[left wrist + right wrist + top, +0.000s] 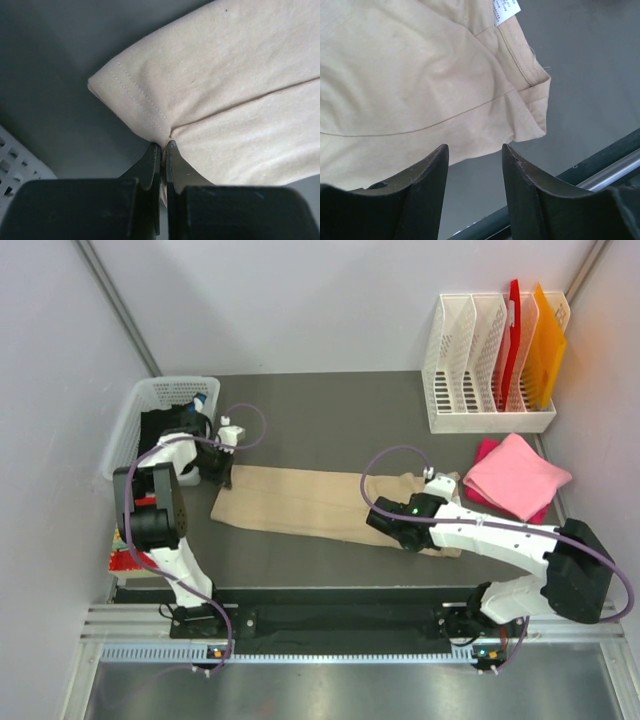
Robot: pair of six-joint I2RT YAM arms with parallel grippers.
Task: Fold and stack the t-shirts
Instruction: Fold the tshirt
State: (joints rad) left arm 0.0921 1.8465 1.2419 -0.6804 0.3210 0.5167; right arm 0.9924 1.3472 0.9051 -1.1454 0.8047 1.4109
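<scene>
Farther from us, the left pincer [162, 150] is closed tight on the hem edge of the tan t-shirt [225, 90], just where the fold line ends. The shirt lies as a long folded strip across the middle of the table [330, 405], hem at the left and collar at the right. The right pincer [475, 155] stands about half open over the collar end and has hold of nothing.

We judge it should go down and take all layers at the near edge. Then both arms should lift level, so the strip does not open.

The basket [150, 405] is just beside the left pincer. The pink t-shirt [515, 475] lies near the collar end, and the table's near edge is close to the right pincer. We find open room toward the far middle.
</scene>
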